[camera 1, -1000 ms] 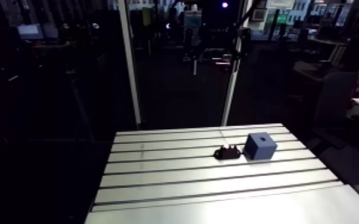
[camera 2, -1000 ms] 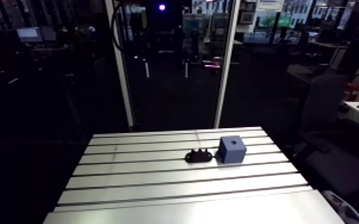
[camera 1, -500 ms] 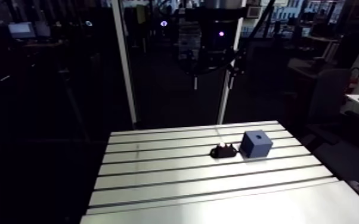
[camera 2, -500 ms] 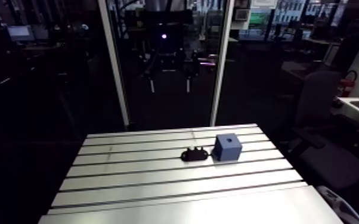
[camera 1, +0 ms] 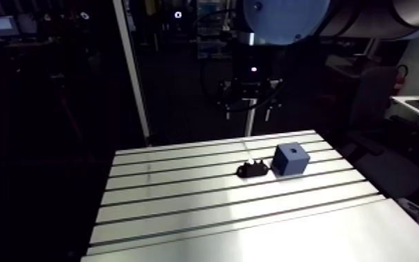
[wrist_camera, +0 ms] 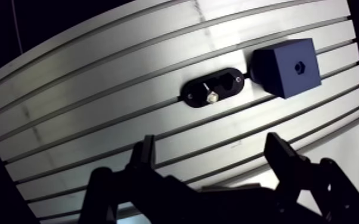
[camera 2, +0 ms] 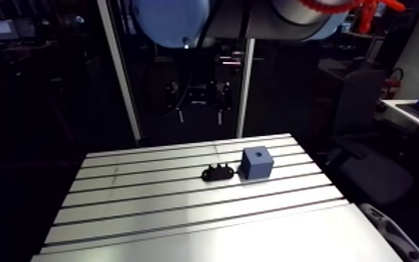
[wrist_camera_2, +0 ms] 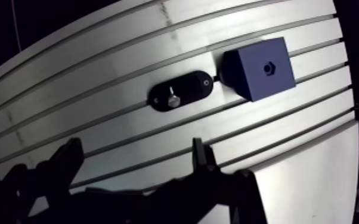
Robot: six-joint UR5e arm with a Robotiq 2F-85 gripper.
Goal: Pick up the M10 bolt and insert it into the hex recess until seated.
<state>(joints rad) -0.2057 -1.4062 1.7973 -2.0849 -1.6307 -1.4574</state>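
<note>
1. Overhead, hangs well clear of the worktop [wrist_camera: 98, 113] with the claw [wrist_camera: 210, 149] spread wide and gripping nothing.
2. Looks down on the silver M10 bolt [wrist_camera: 209, 94], resting in a black holder [wrist_camera: 231, 82] ahead of the fingers.
3. Finds a blue block [wrist_camera: 277, 77] just beside that holder, with the hex recess [wrist_camera: 299, 66] in its upper face.
4. Places holder and block side by side toward the worktop's far edge in the arm view.

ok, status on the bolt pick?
Pincer open, empty, above table. Bolt in black holder, untouched. Hex recess atop blue block beside it, vacant. Nothing in the way.
</note>
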